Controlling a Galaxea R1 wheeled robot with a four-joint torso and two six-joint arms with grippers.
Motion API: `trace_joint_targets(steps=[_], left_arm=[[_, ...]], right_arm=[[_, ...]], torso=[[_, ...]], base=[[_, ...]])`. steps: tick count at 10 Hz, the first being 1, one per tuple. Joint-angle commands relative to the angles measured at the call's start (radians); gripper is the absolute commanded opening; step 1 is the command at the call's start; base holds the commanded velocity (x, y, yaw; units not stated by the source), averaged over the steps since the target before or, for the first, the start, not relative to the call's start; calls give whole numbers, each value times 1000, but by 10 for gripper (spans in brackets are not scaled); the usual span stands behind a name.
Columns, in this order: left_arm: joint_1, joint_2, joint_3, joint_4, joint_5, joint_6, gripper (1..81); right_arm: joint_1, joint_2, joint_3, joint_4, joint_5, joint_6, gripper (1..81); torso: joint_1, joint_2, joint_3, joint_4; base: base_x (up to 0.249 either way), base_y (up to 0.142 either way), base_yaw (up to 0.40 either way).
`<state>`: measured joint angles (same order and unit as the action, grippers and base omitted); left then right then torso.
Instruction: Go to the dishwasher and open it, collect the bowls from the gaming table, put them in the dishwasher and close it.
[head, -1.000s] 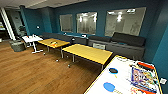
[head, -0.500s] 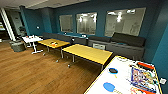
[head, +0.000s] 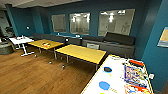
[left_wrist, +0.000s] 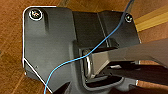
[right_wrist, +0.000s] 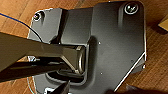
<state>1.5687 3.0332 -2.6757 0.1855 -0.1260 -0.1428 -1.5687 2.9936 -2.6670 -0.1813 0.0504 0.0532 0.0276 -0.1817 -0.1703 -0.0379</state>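
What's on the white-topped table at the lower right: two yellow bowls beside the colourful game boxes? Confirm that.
Not quite. In the head view, the bowls on the white-topped table are blue, not yellow: one dark blue bowl and one brighter blue bowl. They do sit beside the colourful game boxes.

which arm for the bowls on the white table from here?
Right, probably. The gaming table lies at the head view's lower right, and the light blue bowl and dark blue bowl both sit right of centre. The final approach angle could change this.
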Motion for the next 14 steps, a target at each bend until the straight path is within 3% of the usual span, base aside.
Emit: trace_joint_targets(steps=[1,12,14], left_arm=[[-49,-2,4,8,42,3,811],[-49,-2,4,8,42,3,811],[-49,-2,7,8,43,3,811]], right_arm=[[35,-2,3,-6,-57,-6,811],[38,-3,3,6,-57,2,811],[40,-6,3,6,-57,7,811]], torso=[[0,0,0,0],[-1,0,0,0],[-1,0,0,0]], base=[[0,0,-392],[0,0,-392],[0,-207,0]])
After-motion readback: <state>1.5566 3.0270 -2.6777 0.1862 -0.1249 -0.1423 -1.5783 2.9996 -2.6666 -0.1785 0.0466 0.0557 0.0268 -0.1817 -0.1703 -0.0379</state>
